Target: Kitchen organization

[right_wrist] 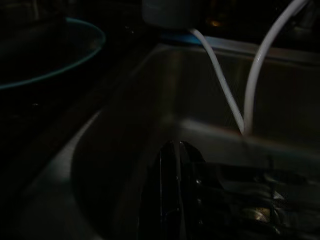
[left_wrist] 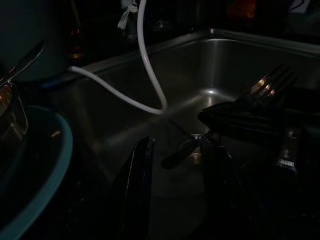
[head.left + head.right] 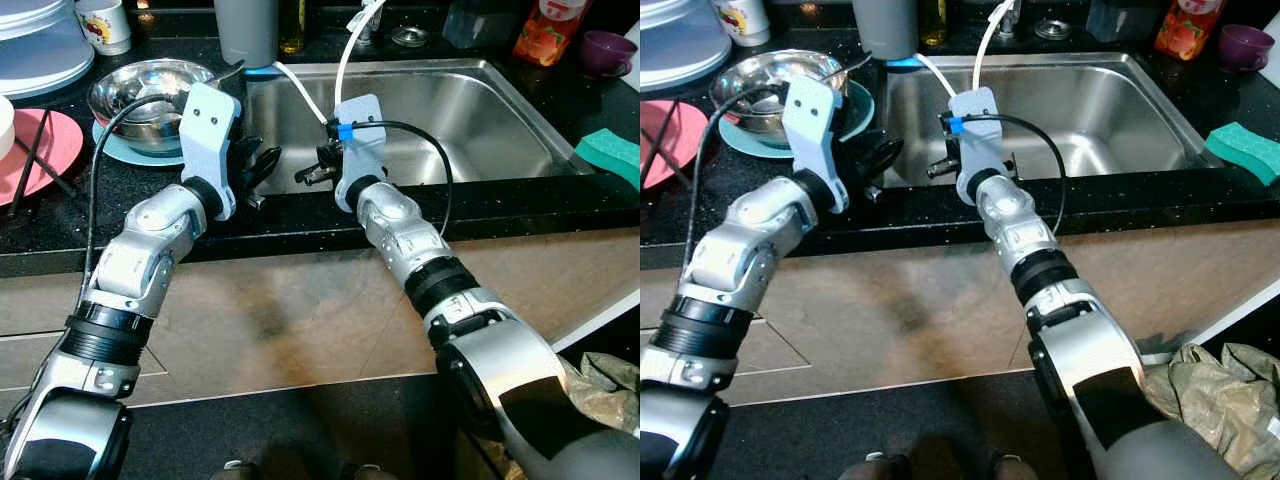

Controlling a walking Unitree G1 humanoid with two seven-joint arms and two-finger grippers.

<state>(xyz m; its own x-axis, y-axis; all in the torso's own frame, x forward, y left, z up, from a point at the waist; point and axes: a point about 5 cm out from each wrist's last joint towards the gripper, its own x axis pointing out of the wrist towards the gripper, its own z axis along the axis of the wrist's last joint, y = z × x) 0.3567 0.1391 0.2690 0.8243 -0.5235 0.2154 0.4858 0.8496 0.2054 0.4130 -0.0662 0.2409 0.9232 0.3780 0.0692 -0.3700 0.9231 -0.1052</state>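
My right gripper hangs over the near left edge of the steel sink, pointing left, and is shut on a metal fork. In the left wrist view the fork's tines stick out past the black fingers. My left gripper faces it from the counter side, a few centimetres away, with its fingers open and nothing between them. Behind my left wrist, a steel bowl sits on a teal plate.
A white hose loops into the sink. On the left counter are a pink plate with chopsticks, stacked white plates and a mug. A green sponge, a purple cup and an orange bottle stand to the right.
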